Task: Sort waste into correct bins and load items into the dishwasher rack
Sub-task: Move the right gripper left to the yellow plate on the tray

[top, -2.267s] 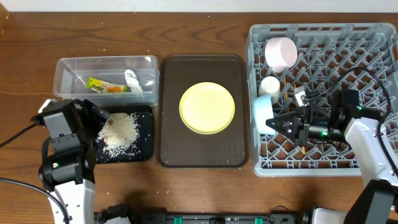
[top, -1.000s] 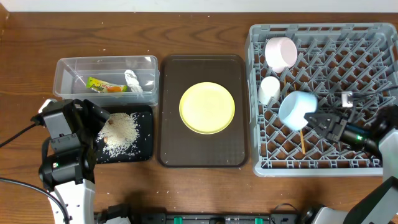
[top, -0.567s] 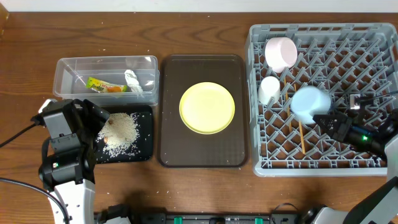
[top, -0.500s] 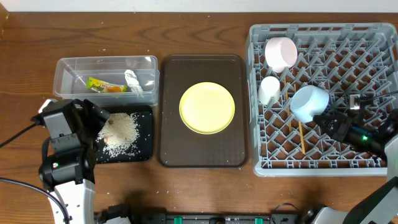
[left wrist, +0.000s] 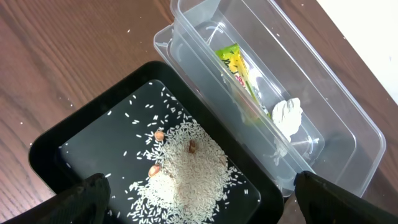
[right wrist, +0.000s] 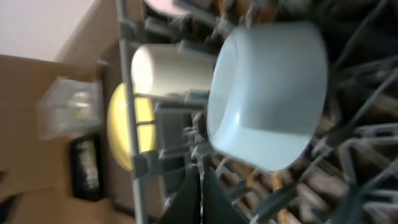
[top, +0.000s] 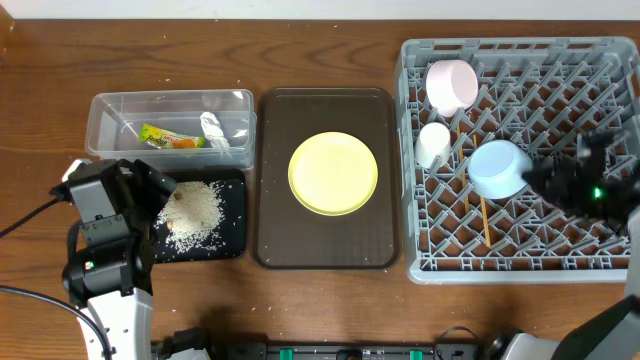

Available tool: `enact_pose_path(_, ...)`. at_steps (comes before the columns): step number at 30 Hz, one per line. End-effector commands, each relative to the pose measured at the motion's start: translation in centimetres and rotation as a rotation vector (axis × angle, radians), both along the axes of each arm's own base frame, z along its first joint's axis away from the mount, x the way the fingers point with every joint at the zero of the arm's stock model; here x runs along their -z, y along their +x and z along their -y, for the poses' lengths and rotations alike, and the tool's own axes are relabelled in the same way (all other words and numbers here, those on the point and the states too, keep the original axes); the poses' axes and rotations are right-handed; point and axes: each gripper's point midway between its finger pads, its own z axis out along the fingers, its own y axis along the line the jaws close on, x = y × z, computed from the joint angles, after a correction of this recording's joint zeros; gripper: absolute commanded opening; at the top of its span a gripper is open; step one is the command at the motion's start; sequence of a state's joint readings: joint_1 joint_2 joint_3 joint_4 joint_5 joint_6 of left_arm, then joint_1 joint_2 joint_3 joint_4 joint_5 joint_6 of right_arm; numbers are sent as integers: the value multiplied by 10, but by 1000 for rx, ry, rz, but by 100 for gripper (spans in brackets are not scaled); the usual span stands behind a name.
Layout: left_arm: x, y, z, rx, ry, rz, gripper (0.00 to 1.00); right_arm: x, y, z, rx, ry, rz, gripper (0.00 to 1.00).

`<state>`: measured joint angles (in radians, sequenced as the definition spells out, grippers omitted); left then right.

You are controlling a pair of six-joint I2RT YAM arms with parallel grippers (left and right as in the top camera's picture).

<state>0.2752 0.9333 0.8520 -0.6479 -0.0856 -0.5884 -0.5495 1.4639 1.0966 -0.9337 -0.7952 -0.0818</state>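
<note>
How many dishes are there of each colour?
Yellow: 1 (yellow plate)
Blue: 1 (blue bowl)
Pink: 1 (pink bowl)
White: 1 (white cup)
Total: 4

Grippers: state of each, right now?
Left gripper: open, holding nothing, above the black tray.
Right gripper: shut, beside the light blue bowl; not gripping it.
</note>
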Motion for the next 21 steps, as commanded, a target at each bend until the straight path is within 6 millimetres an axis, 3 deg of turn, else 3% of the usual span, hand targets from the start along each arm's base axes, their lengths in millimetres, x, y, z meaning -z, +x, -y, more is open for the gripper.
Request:
enact_pose_path(1,-7,0,-4,-21,8,14,98,-28,14,10,89,-246,-29,4)
enact_pose_path(4,-7,0,-4,-21,8,14,98,-48,28,-10,58,-397,-1,4)
enact_pose_path(8,-7,0,-4,-20,8,14,98,-52,38,-71,-110,-469,64,5)
enact_pose_path(15,-7,0,-4,-21,8,14,98,-27,41,-180,-385,-644,146,13)
enact_pose_path(21,-7,0,-4,-21,8,15,98,16,31,-261,-588,-685,166,16)
